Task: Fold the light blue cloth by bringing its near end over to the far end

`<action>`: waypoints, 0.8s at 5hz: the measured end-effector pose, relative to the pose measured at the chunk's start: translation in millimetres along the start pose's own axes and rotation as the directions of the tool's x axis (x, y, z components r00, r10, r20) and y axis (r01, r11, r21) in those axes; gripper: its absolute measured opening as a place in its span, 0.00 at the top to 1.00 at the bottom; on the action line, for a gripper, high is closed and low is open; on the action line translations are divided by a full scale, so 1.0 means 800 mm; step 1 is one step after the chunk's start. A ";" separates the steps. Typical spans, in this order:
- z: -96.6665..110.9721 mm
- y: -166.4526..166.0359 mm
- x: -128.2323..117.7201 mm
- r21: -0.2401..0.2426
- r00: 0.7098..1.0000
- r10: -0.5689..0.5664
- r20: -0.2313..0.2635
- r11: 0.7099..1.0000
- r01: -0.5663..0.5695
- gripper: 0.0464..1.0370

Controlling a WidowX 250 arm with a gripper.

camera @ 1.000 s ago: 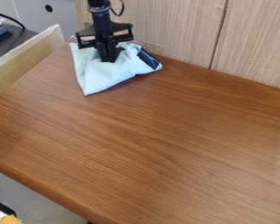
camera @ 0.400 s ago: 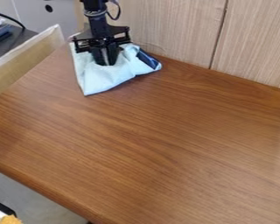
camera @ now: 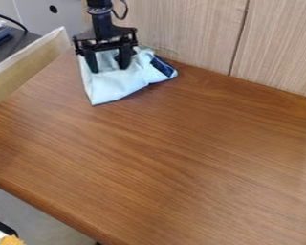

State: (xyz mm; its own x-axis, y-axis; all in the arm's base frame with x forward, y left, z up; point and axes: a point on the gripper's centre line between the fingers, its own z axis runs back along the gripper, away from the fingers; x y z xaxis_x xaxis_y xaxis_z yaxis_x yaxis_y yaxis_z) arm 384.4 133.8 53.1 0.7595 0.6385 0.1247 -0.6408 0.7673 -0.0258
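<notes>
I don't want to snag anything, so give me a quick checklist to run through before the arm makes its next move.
1. Hand open: ok, its two fingers are spread apart.
2. Light blue cloth below the hand: ok, some of it shows between the fingers.
3. Cloth supported: ok, it lies on the brown table, near the back left corner.
4. Cloth flat: not ok, it is rumpled, with a dark blue patch at its right end.
5. Fingertips free of the cloth: cannot tell, contact is unclear from this angle.
6. Gap between hand and wood panel behind: cannot tell, depth is hard to judge here.
</notes>
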 end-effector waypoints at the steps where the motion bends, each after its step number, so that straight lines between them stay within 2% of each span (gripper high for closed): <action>1: 0.019 0.003 0.002 0.000 0.999 0.006 0.038 1.000 -0.006 0.03; 2: 0.041 0.006 0.003 -0.001 0.997 0.013 0.078 1.000 -0.013 0.04; 3: 0.079 0.012 0.003 -0.004 0.990 0.010 0.139 1.000 -0.010 0.04; 4: 0.098 0.012 0.002 -0.018 0.987 -0.017 0.161 1.000 0.020 0.04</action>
